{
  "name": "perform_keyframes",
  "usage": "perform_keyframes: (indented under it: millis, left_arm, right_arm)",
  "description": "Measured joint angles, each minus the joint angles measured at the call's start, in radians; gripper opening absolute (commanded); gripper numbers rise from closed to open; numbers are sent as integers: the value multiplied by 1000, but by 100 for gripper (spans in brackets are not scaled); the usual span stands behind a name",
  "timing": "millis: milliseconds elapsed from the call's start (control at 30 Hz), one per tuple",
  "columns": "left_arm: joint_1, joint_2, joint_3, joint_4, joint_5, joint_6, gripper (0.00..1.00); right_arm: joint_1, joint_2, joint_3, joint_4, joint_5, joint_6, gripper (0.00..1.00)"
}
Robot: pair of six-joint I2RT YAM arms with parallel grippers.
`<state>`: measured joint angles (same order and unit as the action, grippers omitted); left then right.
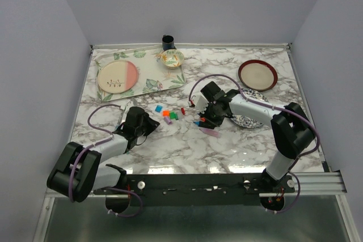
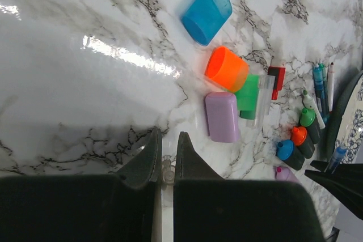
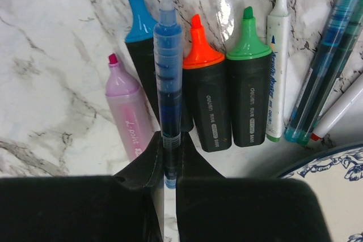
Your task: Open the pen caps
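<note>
Your tray carries a plate and bowl; right gripper pinches a blue pen, left gripper a clear piece.

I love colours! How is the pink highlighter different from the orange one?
The pink highlighter has a pale pink body; the orange highlighter has a black one. The pink one's tip is a small nub; the orange one's is a bigger wedge. Both lie uncapped, tips pointing the same way.

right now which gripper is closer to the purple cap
Left. The left gripper sits just beside the purple cap; the right gripper, holding a blue pen, is farther off by the highlighters.
</note>
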<state>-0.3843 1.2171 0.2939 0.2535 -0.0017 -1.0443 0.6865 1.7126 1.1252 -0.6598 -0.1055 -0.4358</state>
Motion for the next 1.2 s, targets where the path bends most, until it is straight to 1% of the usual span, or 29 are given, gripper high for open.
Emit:
perform_keyframes:
  millis: [67, 167, 200, 333, 500, 667, 700, 767, 1000, 1133, 1200]
  left_arm:
    - [-11, 27, 16, 9, -6, 0, 3]
    - [-19, 56, 35, 16, -13, 0, 12]
    - [-22, 65, 42, 18, -17, 0, 17]
    - [-28, 95, 62, 19, -32, -2, 28]
    - [-30, 111, 78, 20, -40, -2, 41]
    - [-31, 108, 84, 19, -51, -4, 47]
    - [-31, 102, 84, 16, -53, -3, 50]
    - [-31, 90, 84, 0, -63, -2, 50]
    - [-31, 23, 84, -61, -87, 5, 60]
    - [-31, -32, 84, -104, -107, 13, 66]
    - [-31, -58, 84, -127, -121, 19, 66]
  right_arm:
    - [-4, 8, -1, 0, 19, -3, 15]
    - [-7, 9, -1, 0, 35, -5, 20]
    - [-8, 9, -1, 0, 38, -7, 21]
    - [-8, 9, -1, 0, 42, -10, 25]
    - [-8, 12, -1, 0, 45, -11, 27]
    - [-9, 12, -1, 0, 47, -10, 28]
    - [-12, 13, -1, 0, 47, -10, 28]
    - [-13, 13, -1, 0, 47, -10, 29]
    - [-14, 13, -1, -1, 48, -11, 38]
    - [-14, -1, -2, -1, 44, -11, 42]
    - [-14, -25, -3, -1, 34, -11, 44]
